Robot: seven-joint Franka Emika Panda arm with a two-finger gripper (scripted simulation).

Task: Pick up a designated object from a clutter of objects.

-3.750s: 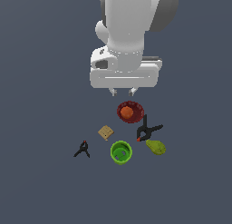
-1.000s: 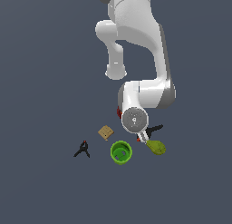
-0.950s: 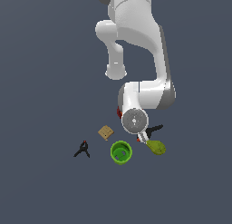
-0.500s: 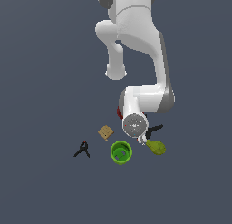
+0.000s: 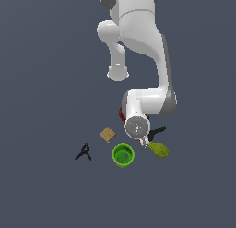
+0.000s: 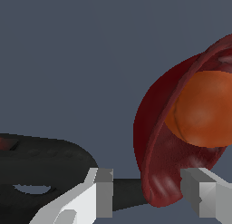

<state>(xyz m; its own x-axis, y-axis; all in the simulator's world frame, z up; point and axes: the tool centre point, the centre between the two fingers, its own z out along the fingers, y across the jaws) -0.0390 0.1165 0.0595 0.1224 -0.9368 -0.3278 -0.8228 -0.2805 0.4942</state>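
Observation:
In the wrist view the dark red bowl [image 6: 156, 146] fills one side, tilted toward the camera, with the orange ball [image 6: 204, 109] lying inside it. My gripper [image 6: 152, 191] is open, and its two white fingers [image 6: 103, 191] stand on either side of the bowl's rippled rim without visibly touching it. In the exterior view my hand [image 5: 138, 127] covers nearly all of the bowl; only a dark red sliver [image 5: 121, 114] shows at the hand's edge. The ball is hidden there.
One black clamp [image 6: 41, 168] lies close beside my finger, also seen by the hand [image 5: 156, 131]. Nearby lie the green cup [image 5: 123, 155], the tan block [image 5: 108, 135], the olive pear-like lump [image 5: 159, 149] and a second black clamp [image 5: 83, 152].
The hand has come down from above the clutter onto the bowl, which was in full view earlier. Over the last second it sank slightly lower.

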